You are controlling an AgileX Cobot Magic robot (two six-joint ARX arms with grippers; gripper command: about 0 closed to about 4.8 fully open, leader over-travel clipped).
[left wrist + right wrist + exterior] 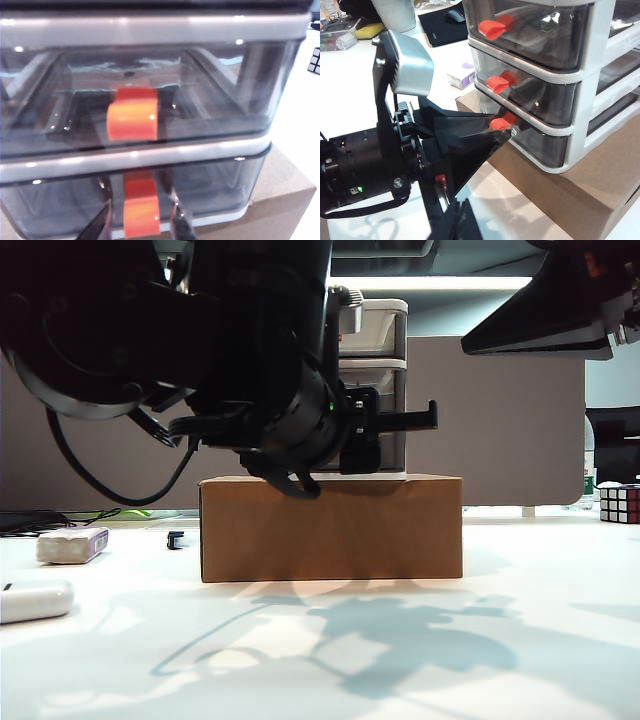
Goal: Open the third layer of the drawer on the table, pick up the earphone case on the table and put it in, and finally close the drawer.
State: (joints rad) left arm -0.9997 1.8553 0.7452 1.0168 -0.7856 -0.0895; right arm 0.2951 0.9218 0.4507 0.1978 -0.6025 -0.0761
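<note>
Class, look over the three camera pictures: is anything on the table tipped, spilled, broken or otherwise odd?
Nothing stands out. The drawer unit sits squarely on the cardboard box, all drawers in. The earphone case lies flat on the table. The left tool straddles the lowest handle.

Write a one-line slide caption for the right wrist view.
Left tool closes around the lowest drawer's red-orange handle on the unit atop the cardboard box.

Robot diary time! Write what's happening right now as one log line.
step: grasp handle | left gripper: around third layer handle, drawer closed | right gripper: shut, above table | earphone case: on table
</note>
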